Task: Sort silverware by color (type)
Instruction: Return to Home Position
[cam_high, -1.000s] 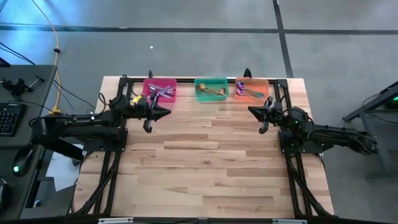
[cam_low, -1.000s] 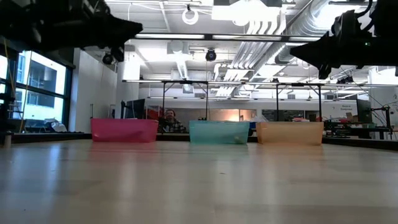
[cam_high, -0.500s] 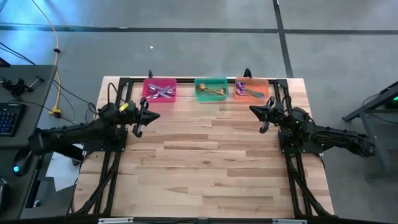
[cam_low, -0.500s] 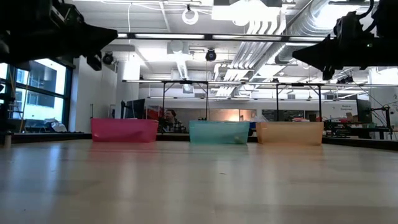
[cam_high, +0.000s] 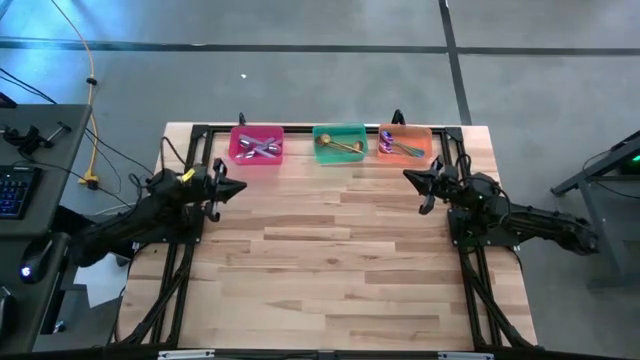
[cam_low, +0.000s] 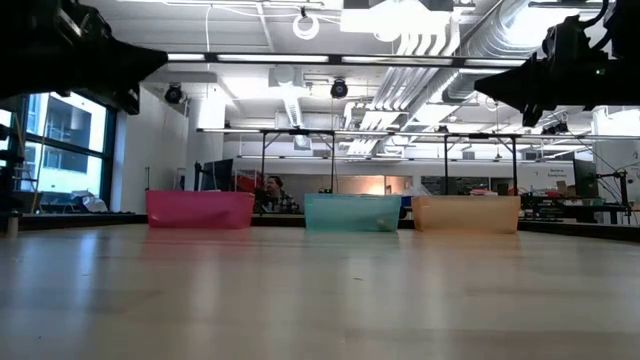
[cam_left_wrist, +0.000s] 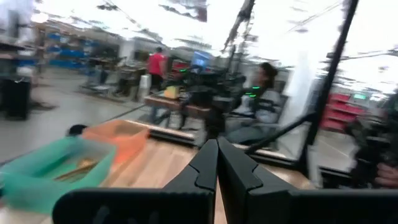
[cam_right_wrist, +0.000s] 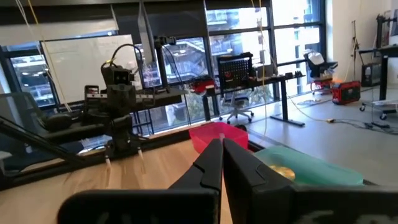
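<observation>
Three bins stand in a row along the table's far edge. The pink bin (cam_high: 256, 147) holds silver-lavender spoons (cam_high: 260, 150). Gold spoons (cam_high: 343, 148) lie in the green bin (cam_high: 340, 144), and purple spoons with teal handles (cam_high: 397, 146) in the orange bin (cam_high: 404, 142). My left gripper (cam_high: 242, 187) (cam_left_wrist: 217, 146) is shut and empty. It hovers level above the table, near the left side and short of the pink bin. My right gripper (cam_high: 406, 176) (cam_right_wrist: 222, 144) is also shut and empty, and hovers level by the orange bin's near side.
Black frame rails (cam_high: 190, 240) run along the table's left and right sides under the arms. Bare wooden tabletop (cam_high: 330, 250) spreads between the arms and toward the near edge. A person (cam_low: 270, 192) sits in the room beyond the bins.
My left gripper has drawn back from the pink bin's near side toward the table's left edge and sunk a little, staying shut and empty.
</observation>
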